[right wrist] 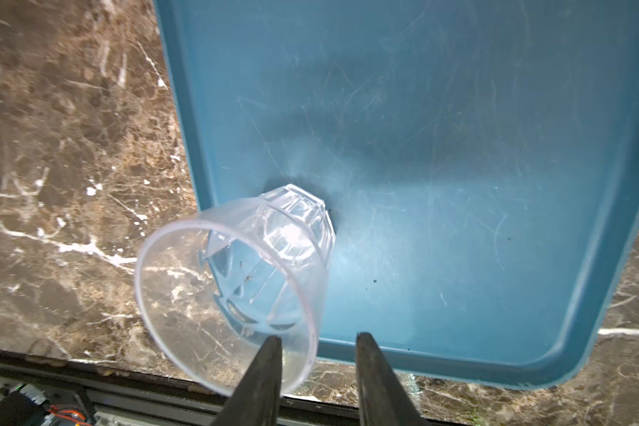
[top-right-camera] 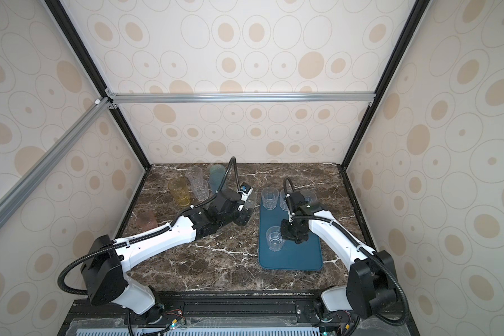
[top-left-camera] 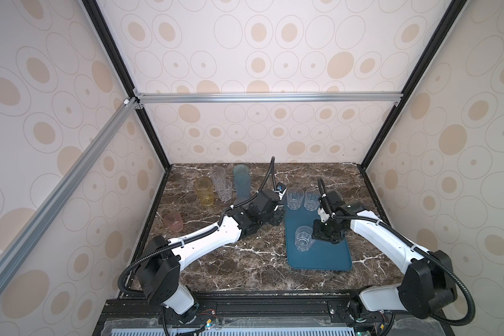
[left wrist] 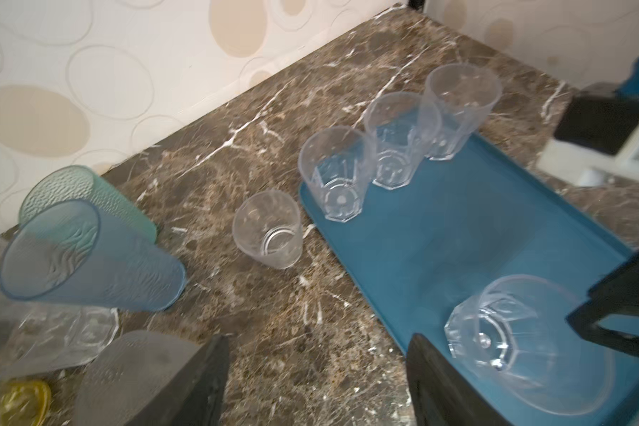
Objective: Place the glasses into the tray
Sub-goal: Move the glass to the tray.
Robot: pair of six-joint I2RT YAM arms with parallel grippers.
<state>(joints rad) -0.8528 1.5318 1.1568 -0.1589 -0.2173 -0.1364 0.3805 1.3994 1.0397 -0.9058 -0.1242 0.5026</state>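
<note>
The tumblers (left wrist: 338,177) look glossy clear plastic, the tray (right wrist: 458,147) scratched matt plastic, the tabletop (left wrist: 292,332) smooth veined marble.

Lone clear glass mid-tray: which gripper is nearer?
Right. The right gripper straddles the rim of the lone clear glass, jaws closing. The left gripper hovers open beside the left edge of the tray, apart from that glass.
</note>
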